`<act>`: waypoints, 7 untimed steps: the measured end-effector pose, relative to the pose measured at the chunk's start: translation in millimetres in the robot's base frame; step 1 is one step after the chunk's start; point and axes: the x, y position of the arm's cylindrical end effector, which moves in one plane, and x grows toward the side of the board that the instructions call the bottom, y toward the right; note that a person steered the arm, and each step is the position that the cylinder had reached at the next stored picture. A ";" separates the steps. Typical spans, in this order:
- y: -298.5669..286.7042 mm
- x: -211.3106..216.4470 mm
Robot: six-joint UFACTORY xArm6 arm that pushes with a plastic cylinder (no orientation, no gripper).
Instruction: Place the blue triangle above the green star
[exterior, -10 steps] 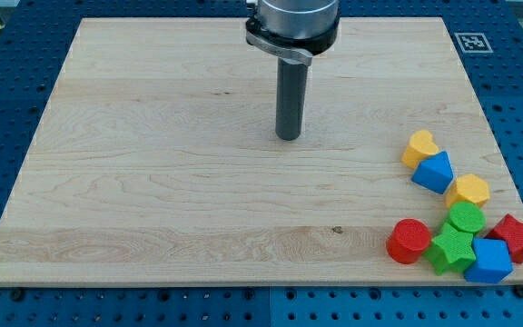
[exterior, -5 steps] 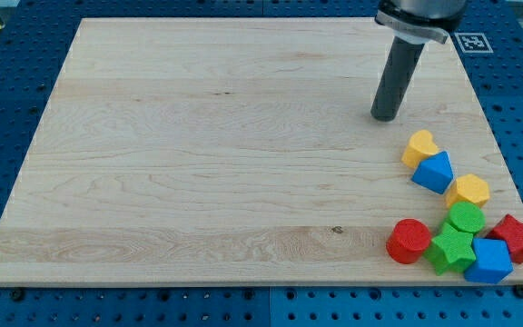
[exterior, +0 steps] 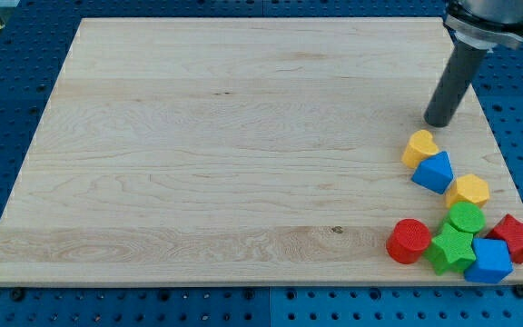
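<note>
The blue triangle (exterior: 434, 172) lies near the board's right edge, between two yellow blocks. The green star (exterior: 451, 251) sits at the view's bottom right, touching a red cylinder (exterior: 409, 241) on its left and a blue block (exterior: 490, 260) on its right. My tip (exterior: 439, 122) rests on the board just above and slightly right of the upper yellow block (exterior: 419, 146), a short way above the blue triangle and not touching any block.
A second yellow block (exterior: 468, 191), a green round block (exterior: 467, 218) and a red star (exterior: 515, 236) crowd the bottom right corner. The board's right edge (exterior: 496, 145) runs close by the cluster.
My tip has moved from the board's upper middle to the right, ending just above the upper yellow block. No block has moved.
</note>
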 end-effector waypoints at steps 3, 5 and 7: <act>-17.6 57.2; -18.9 62.7; -18.9 118.7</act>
